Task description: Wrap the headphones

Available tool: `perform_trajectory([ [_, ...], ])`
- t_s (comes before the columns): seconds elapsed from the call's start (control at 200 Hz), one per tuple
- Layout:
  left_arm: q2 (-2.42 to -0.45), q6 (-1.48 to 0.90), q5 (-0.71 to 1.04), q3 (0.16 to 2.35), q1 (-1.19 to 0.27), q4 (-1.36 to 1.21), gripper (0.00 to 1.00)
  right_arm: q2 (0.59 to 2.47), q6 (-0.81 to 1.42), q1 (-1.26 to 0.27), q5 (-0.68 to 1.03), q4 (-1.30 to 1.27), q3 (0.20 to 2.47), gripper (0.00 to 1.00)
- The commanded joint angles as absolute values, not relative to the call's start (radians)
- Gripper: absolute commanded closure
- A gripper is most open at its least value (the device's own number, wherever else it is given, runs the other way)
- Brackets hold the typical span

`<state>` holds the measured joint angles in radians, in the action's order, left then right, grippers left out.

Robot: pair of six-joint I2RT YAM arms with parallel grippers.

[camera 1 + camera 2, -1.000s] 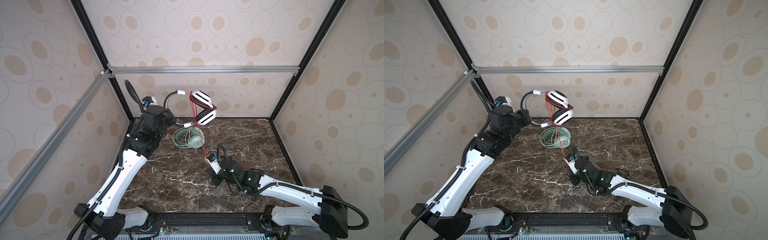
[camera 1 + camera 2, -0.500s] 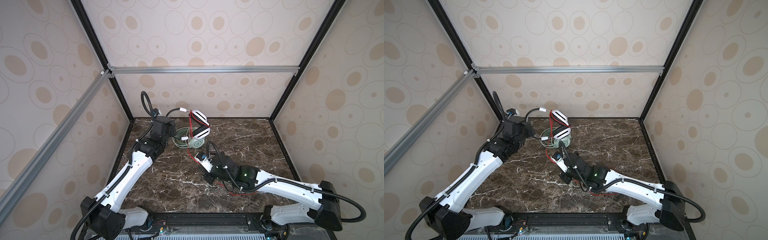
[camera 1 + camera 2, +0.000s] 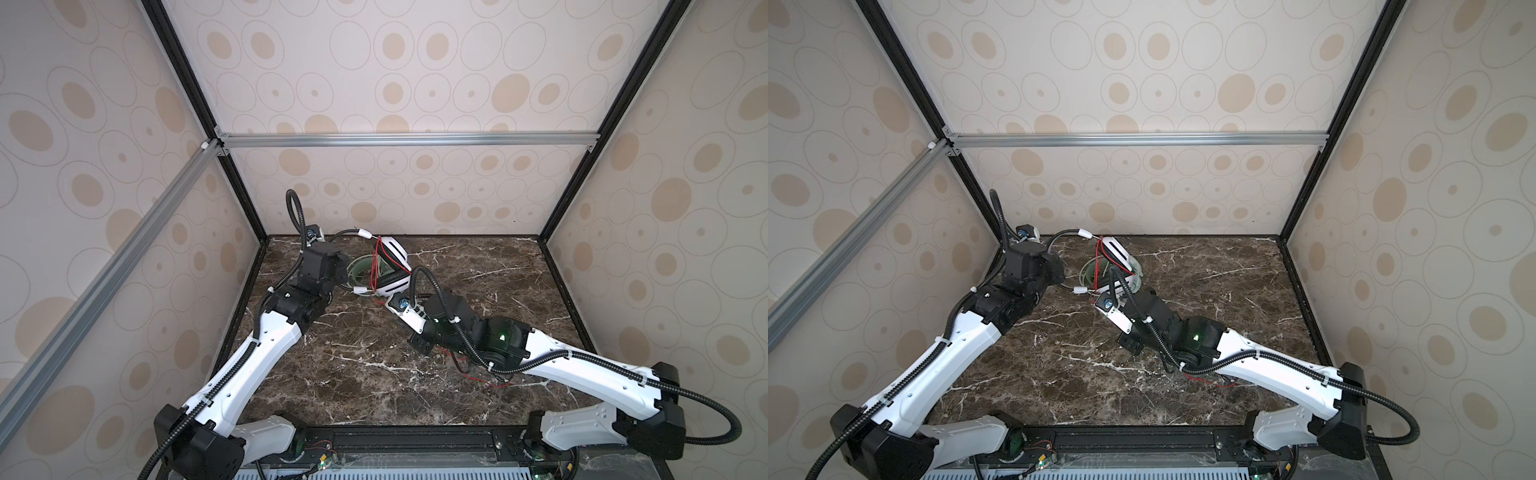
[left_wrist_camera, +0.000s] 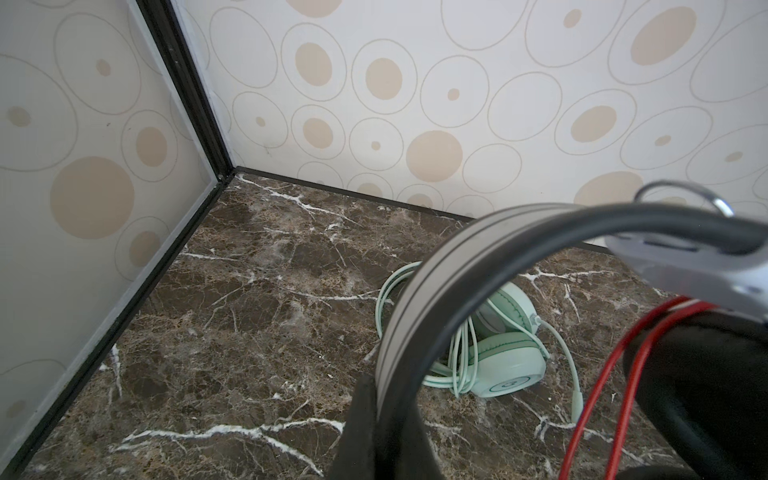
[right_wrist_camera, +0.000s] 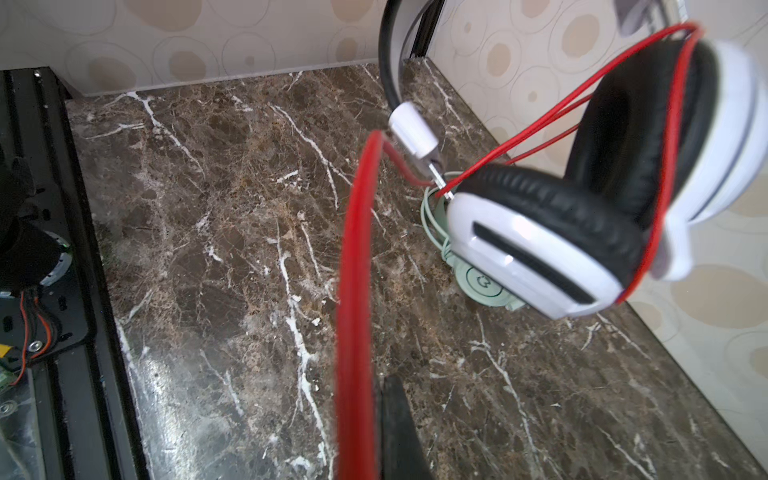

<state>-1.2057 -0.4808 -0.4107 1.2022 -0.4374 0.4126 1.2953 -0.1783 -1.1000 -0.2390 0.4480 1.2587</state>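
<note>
Here, left gripper (image 4: 388,415) is clamping white-and-black headphones (image 3: 395,251) by grey headband (image 4: 415,291), over mint-green headphones (image 4: 511,365) at table (image 3: 374,374) rear | right gripper (image 5: 374,415) is pinching red cable (image 5: 357,291) | band seeming stiff, cable limp.

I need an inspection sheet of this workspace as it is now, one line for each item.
Surface: dark marble tabletop, white veins.
Job's things: white-and-black headphones held over the mint-green headphones, which lie at the back.
Clutter: nothing seen.
Grippers: left gripper shut on the grey headband; right gripper shut on the red cable.
Cables: red cable looped around the white ear cups, loose end under the right arm; pale green cable coiled at the mint-green pair.
Surroundings: patterned walls, aluminium rails.
</note>
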Motion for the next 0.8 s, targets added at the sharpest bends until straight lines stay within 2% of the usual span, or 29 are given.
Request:
perform_trajectory([
  [0.0, -1.168, -0.464, -0.423, 1.207, -0.447, 0.385, 1.00, 1.304, -0.243, -1.109, -0.288, 0.522, 1.319, 1.00],
  [0.56, -1.129, -0.265, -0.306, 1.159, -0.521, 0.492, 1.00, 1.371, -0.372, -1.094, -0.427, 0.697, 1.548, 1.00],
  [0.795, -1.071, -0.167, -0.161, 1.137, -0.533, 0.522, 1.00, 1.358, -0.364, -1.006, -0.367, 0.733, 1.578, 1.00],
])
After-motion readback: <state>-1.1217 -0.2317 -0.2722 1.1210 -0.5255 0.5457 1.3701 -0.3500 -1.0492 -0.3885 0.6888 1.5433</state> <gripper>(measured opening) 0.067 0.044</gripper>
